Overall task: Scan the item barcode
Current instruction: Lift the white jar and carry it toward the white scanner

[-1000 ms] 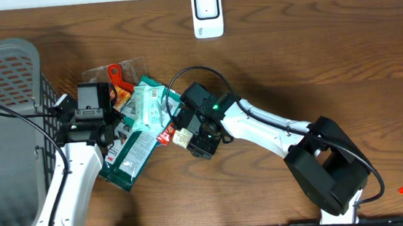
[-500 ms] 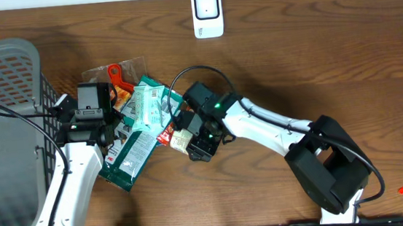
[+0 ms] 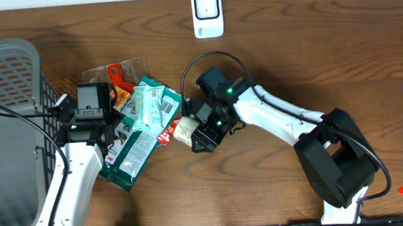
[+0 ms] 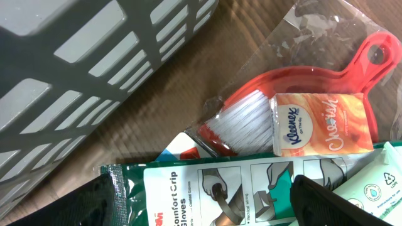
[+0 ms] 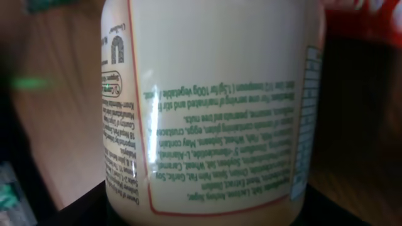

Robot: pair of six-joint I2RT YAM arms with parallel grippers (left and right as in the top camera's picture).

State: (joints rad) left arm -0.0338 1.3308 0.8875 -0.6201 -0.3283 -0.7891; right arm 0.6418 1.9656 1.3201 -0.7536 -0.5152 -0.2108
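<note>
Jar (image 5: 213,107) with cream label sits gripped in the right claw (image 3: 191,133), likely so its barcode can face the white scanner (image 3: 207,13) beyond it.

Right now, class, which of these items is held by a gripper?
The cream jar, held in the right gripper. The gloves pack, wipes pack, Kleenex pack and red dustpan lie ungripped on the table.

The right gripper (image 3: 187,132), clamped on the jar (image 3: 183,131), has moved up a little toward the scanner (image 3: 207,13); its arm (image 3: 275,114) has swung nearer too.
</note>
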